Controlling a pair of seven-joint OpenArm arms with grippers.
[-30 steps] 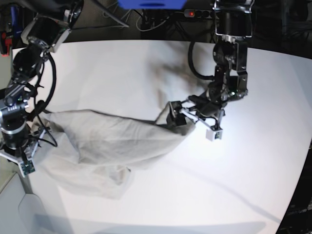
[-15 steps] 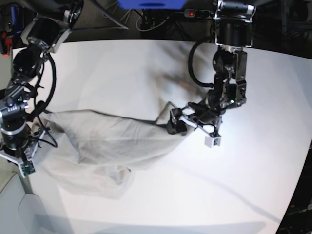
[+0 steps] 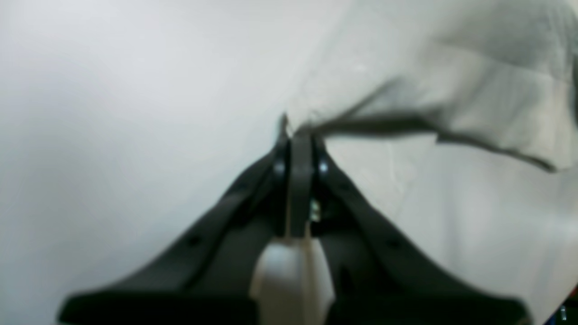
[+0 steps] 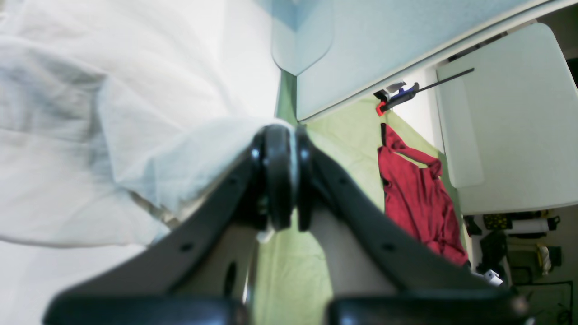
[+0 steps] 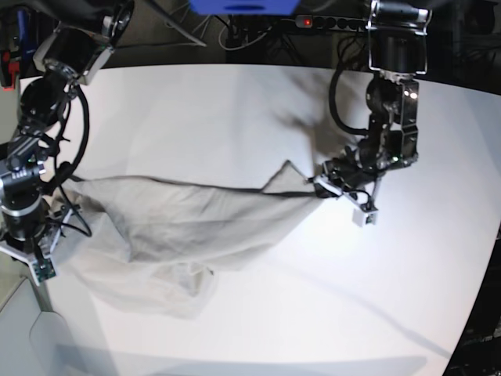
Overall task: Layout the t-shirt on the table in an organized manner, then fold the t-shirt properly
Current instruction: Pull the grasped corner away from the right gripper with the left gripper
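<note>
1. While the left wrist view blurs, the left gripper (image 3: 295, 135) is pinched tight on a thin edge of the t-shirt (image 3: 474, 85), white table (image 3: 113, 113) beneath.
2. Right wrist view: the right gripper (image 4: 282, 135) is clamped on cloth out past the tabletop's edge.
3. Base view: the t-shirt (image 5: 188, 227) is strung between both grippers, sagging toward the near-left corner. Soft, light, wrinkly stuff, I'd say; hems and shoulders look like the safest holds.

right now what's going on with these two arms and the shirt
Both arms are stretching the t-shirt out over the table. The left gripper is shut on one edge, pulled taut, and the right gripper is shut on the opposite end at the table's edge. The shirt is wrinkled, not flat yet.
</note>
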